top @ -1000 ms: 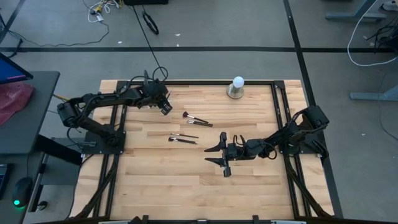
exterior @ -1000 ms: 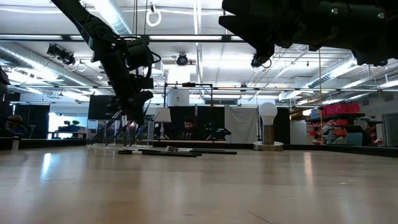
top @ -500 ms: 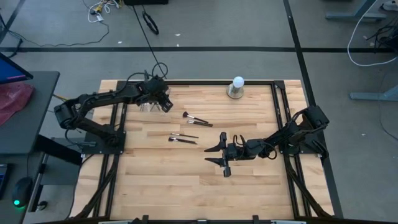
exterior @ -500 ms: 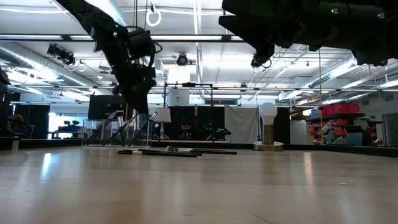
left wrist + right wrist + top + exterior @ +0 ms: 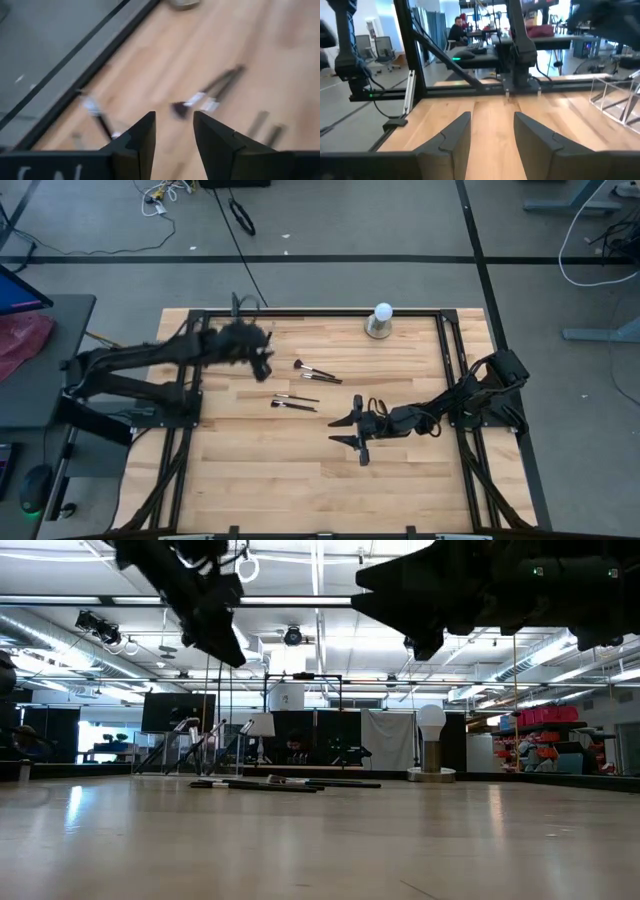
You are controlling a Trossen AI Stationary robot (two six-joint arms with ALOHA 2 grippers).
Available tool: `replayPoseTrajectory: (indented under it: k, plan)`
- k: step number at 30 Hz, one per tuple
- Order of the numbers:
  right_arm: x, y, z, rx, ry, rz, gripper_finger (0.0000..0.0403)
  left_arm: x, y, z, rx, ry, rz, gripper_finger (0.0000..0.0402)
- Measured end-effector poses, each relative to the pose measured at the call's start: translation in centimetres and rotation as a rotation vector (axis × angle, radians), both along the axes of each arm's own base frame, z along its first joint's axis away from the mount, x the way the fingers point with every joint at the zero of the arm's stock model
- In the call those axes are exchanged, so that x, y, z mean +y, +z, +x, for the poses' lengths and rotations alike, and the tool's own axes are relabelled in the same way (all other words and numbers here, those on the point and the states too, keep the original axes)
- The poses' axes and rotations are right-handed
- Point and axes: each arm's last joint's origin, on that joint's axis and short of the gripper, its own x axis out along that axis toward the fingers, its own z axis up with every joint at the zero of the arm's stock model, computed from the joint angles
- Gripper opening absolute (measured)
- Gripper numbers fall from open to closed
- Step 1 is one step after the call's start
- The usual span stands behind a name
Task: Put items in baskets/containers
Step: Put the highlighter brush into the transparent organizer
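Hanging above the back left part of the table, the left jaws stand slightly apart with nothing between them (the wrist view shows bare wood through the gap). Just ahead of those jaws lie two makeup brushes side by side, dark handles and silvery ferrules, seen in the wrist view as well. A second pair of brushes lies a little further out from the left jaws, between them and the right jaws. The right jaws hover high over the middle of the table, parted and empty, pointing toward the left side. A clear plastic holder shows in the right wrist view, ahead of the right jaws and off to one side, standing on the wood. Beyond the brushes, at the table's far edge, stands a white ball on a grey base.
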Motion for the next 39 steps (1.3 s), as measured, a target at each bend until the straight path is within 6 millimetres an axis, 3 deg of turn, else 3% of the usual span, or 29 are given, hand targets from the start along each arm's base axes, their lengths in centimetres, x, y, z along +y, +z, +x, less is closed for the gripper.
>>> replayPoseTrajectory:
  k: [10,14,18,25,32,39]
  plan:
    - [-0.6,-1.5,1.0,0.06,-0.036,0.149,0.015,-9.5,-7.2,-1.9,-0.26,-0.28,-0.037,0.0137]
    - [-1.4,-2.4,3.3,0.134,-0.088,0.181,0.015,-12.2,-9.2,-2.8,-0.357,-0.334,-0.056,0.0137]
    - [-3.0,-3.0,6.3,0.291,-0.174,0.142,0.015,-14.0,-9.9,-3.6,-0.442,-0.339,-0.041,0.0137]
    - [-9.2,-1.8,9.3,0.434,-0.35,0.04,0.018,-14.9,-10.0,-4.2,-0.461,-0.306,0.019,0.0137]
    - [-16.7,-2.3,8.6,0.501,-0.471,0.082,0.0212,-14.9,-10.0,-4.2,-0.458,-0.303,0.023,0.0137]
    - [-19.5,-4.2,8.4,0.565,-0.464,0.093,0.0211,-14.8,-10.0,-4.2,-0.458,-0.292,0.032,0.0138]
